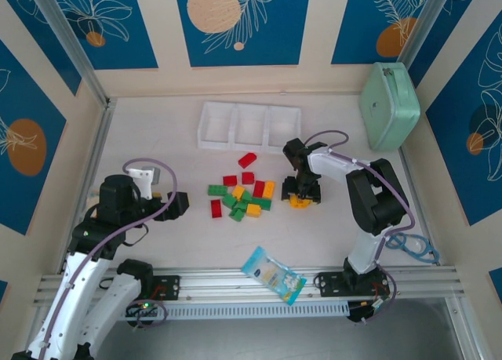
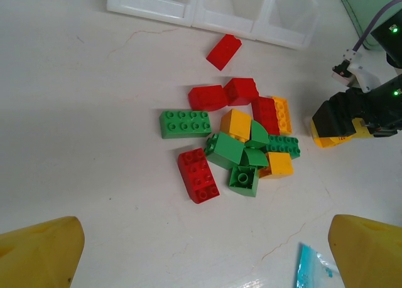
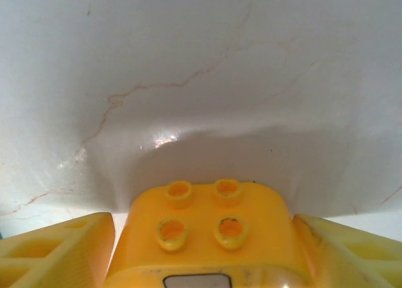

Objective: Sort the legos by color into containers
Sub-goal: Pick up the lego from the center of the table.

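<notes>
Right claw (image 1: 301,194) bent down, clamping yellow brick (image 3: 207,238); left claw (image 2: 201,255) hovering (agape, empty).

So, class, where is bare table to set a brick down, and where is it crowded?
Free: white tabletop left of the red, green and yellow plastic brick pile; between it and the blue-and-white snack packet. Crowded: pile, right gripper shut on yellow brick.

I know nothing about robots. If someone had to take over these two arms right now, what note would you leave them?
Left gripper: open, left of the pile of red, green and yellow plastic bricks.
Right gripper: shut on a yellow four-stud brick, just right of the pile.
White three-compartment plastic tray: beyond the pile; its compartments look empty.
Done: nothing sorted yet.
Left: every brick, starting with the yellow one in the gripper.
</notes>
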Robot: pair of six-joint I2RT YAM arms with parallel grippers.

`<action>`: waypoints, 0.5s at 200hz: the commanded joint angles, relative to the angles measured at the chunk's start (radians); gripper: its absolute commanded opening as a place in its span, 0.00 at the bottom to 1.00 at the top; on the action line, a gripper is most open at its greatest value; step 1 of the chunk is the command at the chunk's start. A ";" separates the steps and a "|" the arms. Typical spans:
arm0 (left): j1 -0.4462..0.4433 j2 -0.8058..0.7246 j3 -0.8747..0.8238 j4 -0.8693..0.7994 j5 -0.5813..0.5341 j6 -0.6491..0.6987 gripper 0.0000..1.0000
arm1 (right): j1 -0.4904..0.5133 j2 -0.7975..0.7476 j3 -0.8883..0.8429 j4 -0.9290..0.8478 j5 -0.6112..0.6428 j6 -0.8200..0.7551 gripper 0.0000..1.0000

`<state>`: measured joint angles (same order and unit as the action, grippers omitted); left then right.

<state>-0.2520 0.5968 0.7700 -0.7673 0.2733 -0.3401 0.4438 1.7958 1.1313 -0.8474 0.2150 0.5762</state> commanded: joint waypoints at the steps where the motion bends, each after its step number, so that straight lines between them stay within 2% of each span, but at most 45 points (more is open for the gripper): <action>1: -0.003 -0.001 -0.007 0.012 -0.002 -0.005 0.99 | 0.006 0.002 -0.001 -0.005 0.012 -0.015 0.67; 55: -0.003 -0.001 -0.006 0.008 -0.015 -0.009 0.99 | 0.047 -0.086 0.058 -0.056 0.035 -0.011 0.56; 100: -0.003 0.017 -0.006 0.014 0.014 -0.004 1.00 | 0.024 -0.107 0.235 -0.012 0.015 -0.033 0.52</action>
<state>-0.2520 0.6010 0.7700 -0.7670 0.2661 -0.3405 0.4908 1.7065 1.2552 -0.8822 0.2455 0.5644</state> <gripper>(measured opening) 0.994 0.615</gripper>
